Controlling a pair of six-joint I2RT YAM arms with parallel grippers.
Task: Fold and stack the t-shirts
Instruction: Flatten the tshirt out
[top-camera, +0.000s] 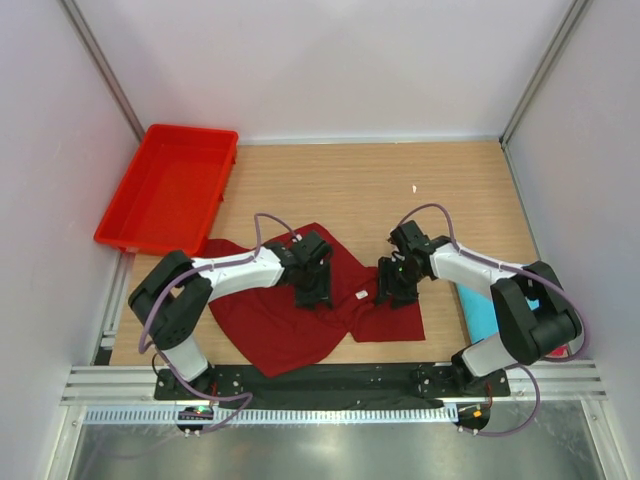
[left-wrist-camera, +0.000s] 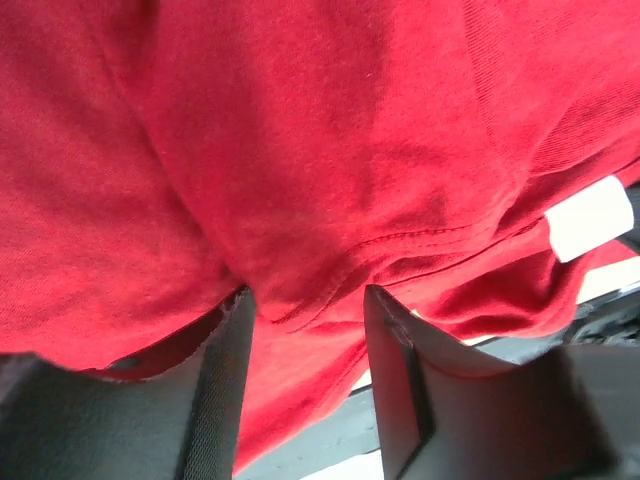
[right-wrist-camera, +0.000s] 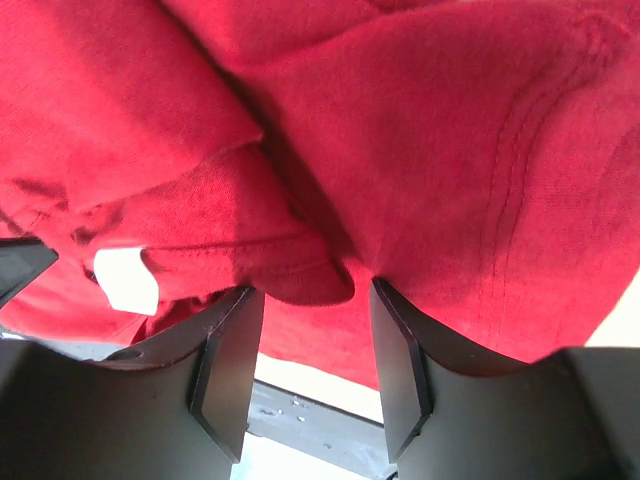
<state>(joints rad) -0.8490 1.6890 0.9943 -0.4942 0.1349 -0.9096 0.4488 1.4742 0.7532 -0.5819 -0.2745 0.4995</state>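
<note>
The dark maroon t-shirt (top-camera: 290, 320) lies spread and rumpled on the wooden table, unfolded. My left gripper (top-camera: 312, 292) is down on its middle, left of the collar's white label (top-camera: 362, 295). In the left wrist view its jaws (left-wrist-camera: 305, 295) stand apart with a fold of maroon cloth (left-wrist-camera: 300, 150) between the tips. My right gripper (top-camera: 392, 290) is down on the shirt just right of the label. In the right wrist view its jaws (right-wrist-camera: 310, 285) also stand apart over a hemmed fold (right-wrist-camera: 290, 260). A turquoise t-shirt (top-camera: 482, 312) lies at the right, mostly hidden by the right arm. No pink shirt shows.
A bright red plastic tray (top-camera: 170, 185) sits at the back left, overhanging the table's left edge. White walls enclose the table on three sides. Bare wood (top-camera: 400, 190) lies behind the shirt. A dark rail (top-camera: 330, 378) runs along the near edge.
</note>
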